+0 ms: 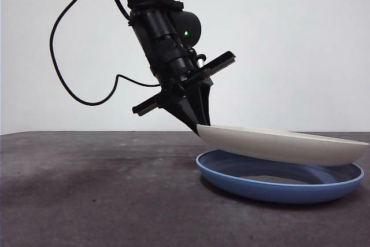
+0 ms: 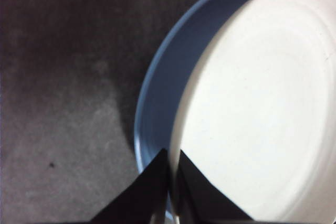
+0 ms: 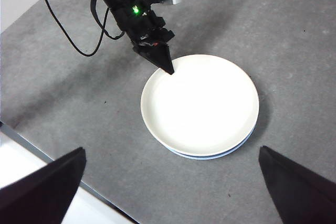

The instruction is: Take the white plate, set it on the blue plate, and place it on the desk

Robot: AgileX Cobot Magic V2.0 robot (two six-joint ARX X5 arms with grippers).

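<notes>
In the lower right of the front view, the white plate (image 1: 283, 144) is seen tilted above the blue plate (image 1: 280, 181): its right edge is lowered onto the blue plate's right rim, while its left edge is raised clear of it. The blue plate lies flat on the dark, mottled tabletop (image 1: 92, 189). The raised left edge of the white plate is clamped by the left gripper (image 1: 199, 128), whose black arm is seen coming down at a slant from the top centre of that frame, with a green light lit on its body and a black cable looping off to the left.

In the left wrist view, the two black jaws are seen closed tightly on the white plate's rim, one on either side of it, with only a thin slit between them. The white plate (image 2: 257, 108) fills the right half of that frame, and a crescent of the blue plate (image 2: 157, 93) shows beside it, toward the frame's centre.

In the right wrist view, both plates are seen from high above near the frame's centre, the white plate (image 3: 200, 103) covering nearly all of the blue plate (image 3: 210, 157), of which only a thin sliver is visible at the lower edge. The right gripper (image 3: 173, 182) is held well above the tabletop, its jaws spread wide apart at the lower corners, with nothing between them.
</notes>
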